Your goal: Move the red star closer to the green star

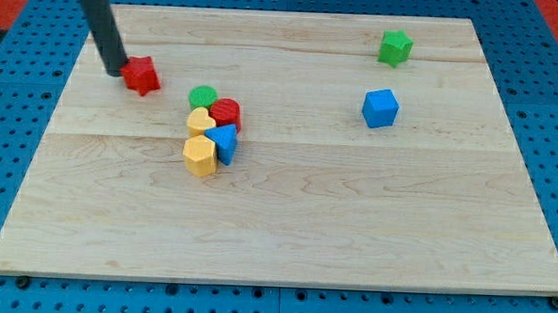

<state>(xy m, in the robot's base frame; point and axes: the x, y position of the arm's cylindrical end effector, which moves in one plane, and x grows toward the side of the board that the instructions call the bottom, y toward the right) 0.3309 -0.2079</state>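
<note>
The red star (143,75) lies near the board's upper left. My tip (114,70) stands just left of it, touching or nearly touching its left side. The green star (394,47) lies far off at the view's upper right. The rod rises from the tip toward the view's top left.
A cluster sits left of centre: green round block (203,98), red round block (226,112), yellow heart-like block (200,122), blue block (224,141), yellow hexagon-like block (200,156). A blue cube (380,108) lies below the green star. The wooden board (351,226) lies on a blue pegboard.
</note>
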